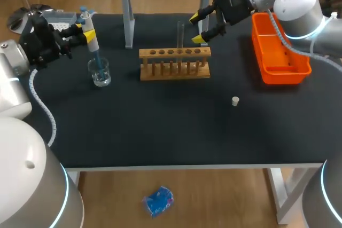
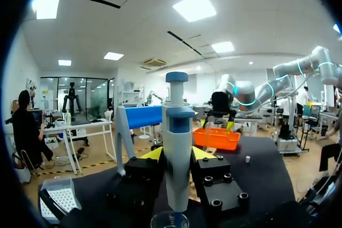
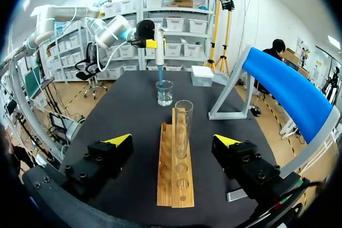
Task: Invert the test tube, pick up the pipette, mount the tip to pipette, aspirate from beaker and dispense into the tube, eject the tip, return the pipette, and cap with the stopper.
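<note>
Presently, on the black tabletop [image 1: 160,132], beside the slotted wooden rack [image 1: 175,70], the left fingers [image 1: 90,36] clamp the white-and-blue pipette [image 2: 178,148], its tip down inside the small clear glass beaker [image 1: 100,73]; a slanted lift could drag or topple that light beaker. The thin clear glass test tube [image 1: 180,36] stands upright in the rack, the right fingers [image 1: 198,38] spread wide just beside it, empty; a stray sweep could knock it, and its narrow mouth invites spills.
</note>
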Available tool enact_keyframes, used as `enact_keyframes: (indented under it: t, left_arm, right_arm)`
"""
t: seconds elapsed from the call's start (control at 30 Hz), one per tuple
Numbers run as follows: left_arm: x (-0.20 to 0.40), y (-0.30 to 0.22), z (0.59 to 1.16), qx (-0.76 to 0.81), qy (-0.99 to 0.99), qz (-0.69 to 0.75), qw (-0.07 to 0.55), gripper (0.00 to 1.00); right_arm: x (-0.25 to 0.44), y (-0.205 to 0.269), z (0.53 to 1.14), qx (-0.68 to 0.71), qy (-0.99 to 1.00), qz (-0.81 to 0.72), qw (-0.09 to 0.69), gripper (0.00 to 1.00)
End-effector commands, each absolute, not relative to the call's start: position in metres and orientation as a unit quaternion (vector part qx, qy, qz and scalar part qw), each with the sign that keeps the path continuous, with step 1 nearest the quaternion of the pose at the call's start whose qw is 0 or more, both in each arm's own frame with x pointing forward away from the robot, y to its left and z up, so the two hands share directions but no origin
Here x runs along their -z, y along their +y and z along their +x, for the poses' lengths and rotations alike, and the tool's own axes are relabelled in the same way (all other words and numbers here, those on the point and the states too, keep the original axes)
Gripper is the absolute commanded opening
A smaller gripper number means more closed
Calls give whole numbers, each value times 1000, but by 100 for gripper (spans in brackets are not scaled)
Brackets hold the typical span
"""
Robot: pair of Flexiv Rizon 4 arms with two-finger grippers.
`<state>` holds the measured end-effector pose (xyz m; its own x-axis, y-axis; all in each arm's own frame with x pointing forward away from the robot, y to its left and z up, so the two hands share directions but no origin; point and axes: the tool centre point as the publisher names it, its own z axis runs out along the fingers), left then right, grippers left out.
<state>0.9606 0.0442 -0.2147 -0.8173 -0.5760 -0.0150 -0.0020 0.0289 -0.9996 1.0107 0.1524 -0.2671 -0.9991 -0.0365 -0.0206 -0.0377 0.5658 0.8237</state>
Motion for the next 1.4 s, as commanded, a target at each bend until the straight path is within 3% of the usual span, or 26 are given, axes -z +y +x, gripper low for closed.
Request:
enact_keyframes:
  t: [0.03, 1.4]
  left_arm:
    - [214, 44, 960, 664, 684, -211, 215, 0]
    - [188, 45, 960, 655, 695, -191, 225, 0]
  right_arm:
    - [267, 152, 1010, -465, 885, -21, 1, 100]
    - [267, 152, 1010, -465, 885, -21, 1, 100]
